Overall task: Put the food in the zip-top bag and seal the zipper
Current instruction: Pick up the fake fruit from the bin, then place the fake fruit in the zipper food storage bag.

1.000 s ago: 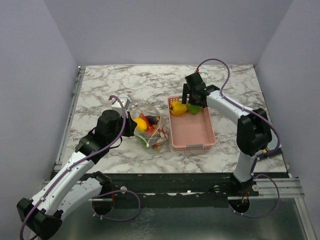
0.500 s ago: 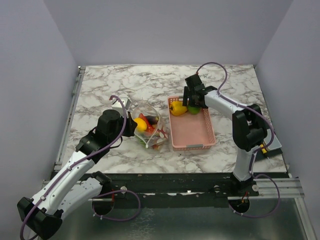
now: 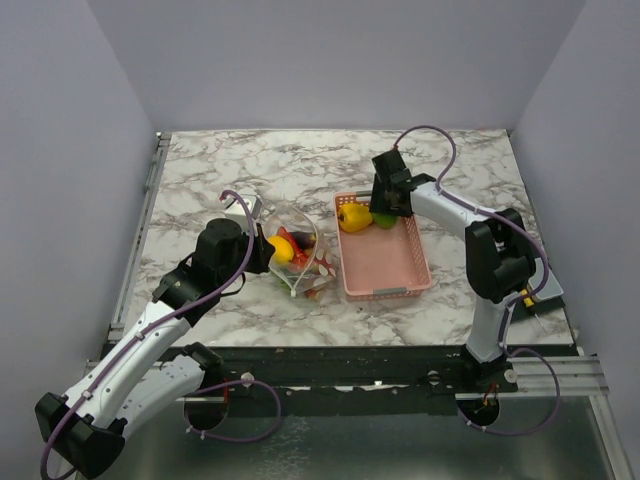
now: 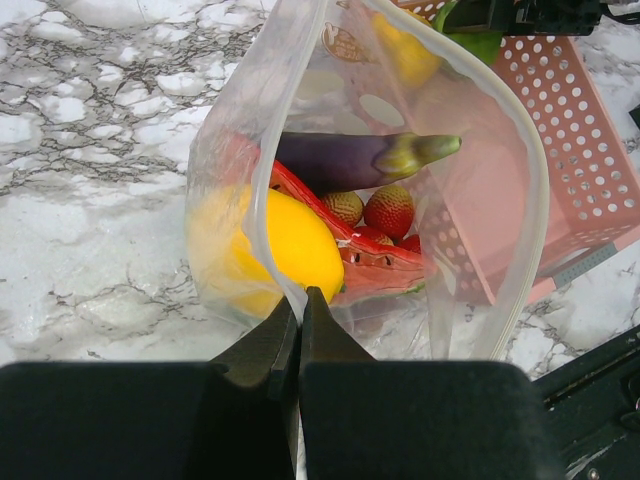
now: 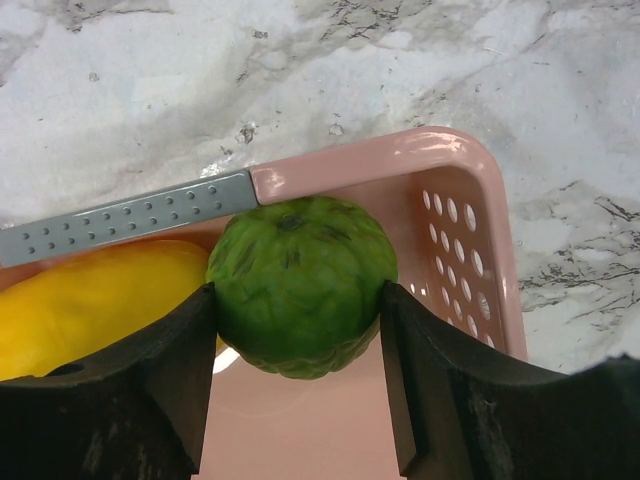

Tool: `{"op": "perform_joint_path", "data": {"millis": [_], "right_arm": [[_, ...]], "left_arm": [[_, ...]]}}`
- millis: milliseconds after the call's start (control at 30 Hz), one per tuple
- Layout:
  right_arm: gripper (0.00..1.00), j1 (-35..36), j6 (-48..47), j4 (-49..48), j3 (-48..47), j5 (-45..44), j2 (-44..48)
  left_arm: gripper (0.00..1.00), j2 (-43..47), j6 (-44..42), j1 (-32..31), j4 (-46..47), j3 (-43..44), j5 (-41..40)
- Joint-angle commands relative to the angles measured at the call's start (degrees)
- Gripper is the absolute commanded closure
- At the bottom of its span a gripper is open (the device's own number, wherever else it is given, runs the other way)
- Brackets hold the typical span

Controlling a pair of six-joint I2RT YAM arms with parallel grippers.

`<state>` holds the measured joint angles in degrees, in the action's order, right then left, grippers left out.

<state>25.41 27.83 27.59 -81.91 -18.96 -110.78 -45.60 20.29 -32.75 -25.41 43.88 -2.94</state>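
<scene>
Your left fingers (image 4: 301, 305) are pressed fully together and pinch the near edge of the bag (image 4: 480, 230) between them. The clear bag stands on the marble tabletop (image 4: 90, 200) with its mouth wide open toward the pink basket (image 4: 590, 150), which is just beside it. The zipper (image 4: 545, 200) runs as a thin whitish strip around this open mouth, and its two sides are well apart, so the bag is not sealed. Inside the bag you can see a yellow lemon (image 4: 295, 245) just in front of your left fingers, a purple eggplant (image 4: 345, 160) lying across behind it, at least three lychees, and a flat red piece (image 4: 385, 270) under them.

Your right fingers (image 3: 384, 205) are down in the far corner of the basket. In the right wrist view one finger is on each side of the green fruit (image 5: 300, 285) and both touch its skin, so they are gripping it. The green fruit is close to the basket wall, beside the end of the grey handle (image 5: 130, 215). A yellow fruit (image 5: 90, 300) lies next to it in the basket and touches one of the fingers. I cannot tell from these views whether the green fruit rests on the basket floor or hangs a little above it.
</scene>
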Motion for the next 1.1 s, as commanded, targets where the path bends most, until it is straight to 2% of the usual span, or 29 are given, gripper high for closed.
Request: {"op": "perform_joint_path", "data": {"millis": [0, 367, 667, 900, 1067], "right_arm": [[0.74, -0.3, 0.2, -0.9, 2.4, 1.2, 2.8], [0.82, -0.2, 0.3, -0.1, 6.0, 1.2, 12.5], [0.85, 0.7, -1.7, -1.7, 10.0, 12.1, 24.5], [0.85, 5.7, -3.0, -1.8, 10.4, 14.6, 33.8], [0.84, 12.4, -4.6, -0.7, 7.2, 14.6, 36.8]], "left_arm": [[1.0, -0.2, -0.6, 0.0, 0.8, -0.3, 1.2], [1.0, -0.1, -0.6, 0.0, 0.8, -0.4, 1.1], [1.0, 0.1, -0.6, 0.0, 0.8, -0.4, 1.1], [1.0, 0.0, -0.5, 0.0, 0.9, -0.4, 1.2], [1.0, 0.1, -0.5, 0.0, 0.8, -0.5, 1.4]]}}
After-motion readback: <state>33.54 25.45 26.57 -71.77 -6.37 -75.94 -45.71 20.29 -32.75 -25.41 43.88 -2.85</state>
